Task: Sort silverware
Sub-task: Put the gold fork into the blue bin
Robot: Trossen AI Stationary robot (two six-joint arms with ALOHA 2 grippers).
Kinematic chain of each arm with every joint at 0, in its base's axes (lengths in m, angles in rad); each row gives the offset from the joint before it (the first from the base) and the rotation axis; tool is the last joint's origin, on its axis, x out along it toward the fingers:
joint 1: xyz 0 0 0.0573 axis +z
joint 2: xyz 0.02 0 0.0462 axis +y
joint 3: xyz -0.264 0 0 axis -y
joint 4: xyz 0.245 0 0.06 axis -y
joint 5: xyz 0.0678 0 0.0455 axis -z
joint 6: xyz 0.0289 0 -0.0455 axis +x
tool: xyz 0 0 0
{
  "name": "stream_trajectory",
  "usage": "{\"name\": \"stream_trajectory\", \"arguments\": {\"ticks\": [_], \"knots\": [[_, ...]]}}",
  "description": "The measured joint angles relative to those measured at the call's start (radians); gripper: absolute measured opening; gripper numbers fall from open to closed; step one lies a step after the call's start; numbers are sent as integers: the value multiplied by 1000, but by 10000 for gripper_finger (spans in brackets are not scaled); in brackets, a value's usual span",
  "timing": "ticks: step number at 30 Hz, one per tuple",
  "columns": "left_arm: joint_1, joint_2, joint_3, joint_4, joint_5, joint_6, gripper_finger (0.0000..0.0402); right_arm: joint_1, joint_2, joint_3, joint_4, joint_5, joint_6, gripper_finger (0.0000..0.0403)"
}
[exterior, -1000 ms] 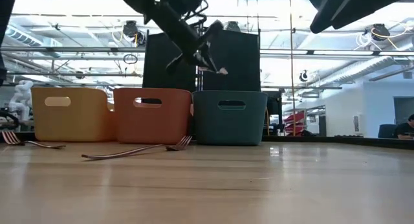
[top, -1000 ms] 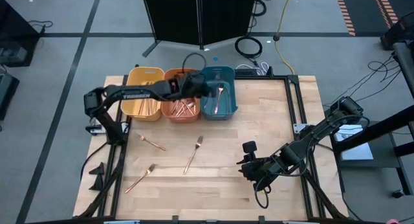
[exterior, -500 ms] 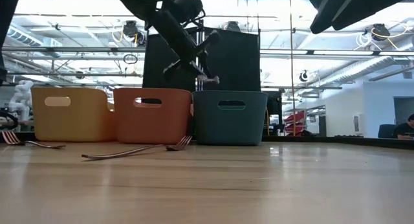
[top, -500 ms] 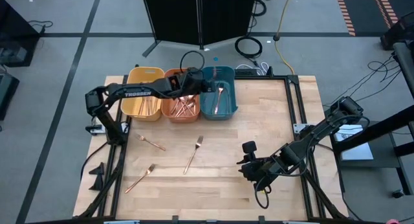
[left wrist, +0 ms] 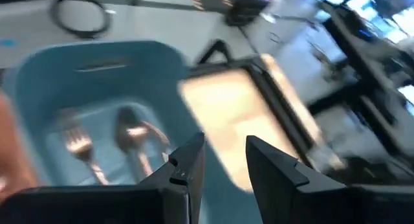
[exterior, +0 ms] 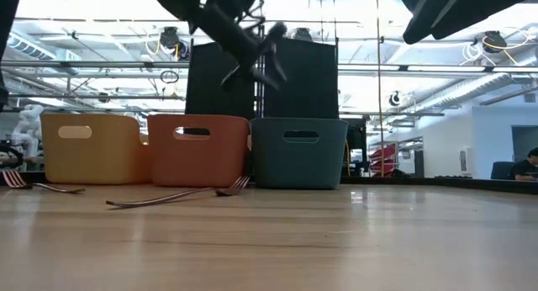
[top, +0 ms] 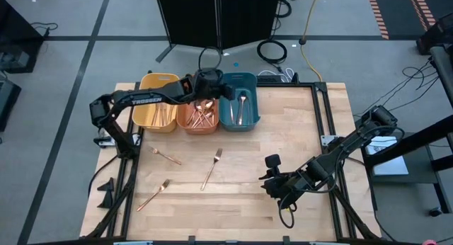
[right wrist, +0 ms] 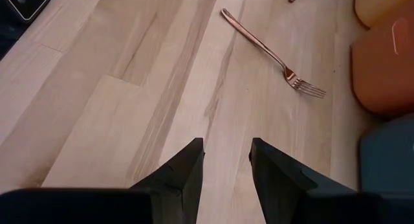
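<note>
Three slim copper forks (top: 211, 168) are left loose on the wooden tabletop (top: 283, 132). Right pincer (right wrist: 225, 160) is parked above it, part-open, empty. Farther back, left pincer (top: 214, 82) is parted, empty, over the teal plastic bin (top: 252, 96); most cutlery is binned.

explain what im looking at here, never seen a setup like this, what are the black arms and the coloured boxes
These are two robot arms at a wooden table, each ending in a two-finger gripper. One picture looks straight down, one looks level across the tabletop, and two come from cameras on the wrists.

Three plastic bins stand in a row: yellow bin, orange bin, teal bin. Copper cutlery lies inside them, and three forks lie loose on the table.

The left gripper hangs over the teal bin, fingers apart, holding nothing. The right gripper waits raised near the table's front, open and empty.
</note>
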Motion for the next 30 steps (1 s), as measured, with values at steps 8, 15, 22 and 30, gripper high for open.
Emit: {"name": "stream_trajectory", "arguments": {"ticks": [8, 15, 22, 30], "knots": [[-129, -94, 32, -43, 169, 131, 109, 0, 0, 0, 6, 0, -4, 118], [-384, -138, 31, -351, 175, 189, 109, 0, 0, 0, 8, 0, -5, 118], [-608, -155, 24, -923, 121, 161, 109, 0, 0, 0, 36, 0, -28, 118], [-791, -153, -172, -1199, 24, 228, 109, 0, 0, 0, 77, 0, -54, 118]]}}
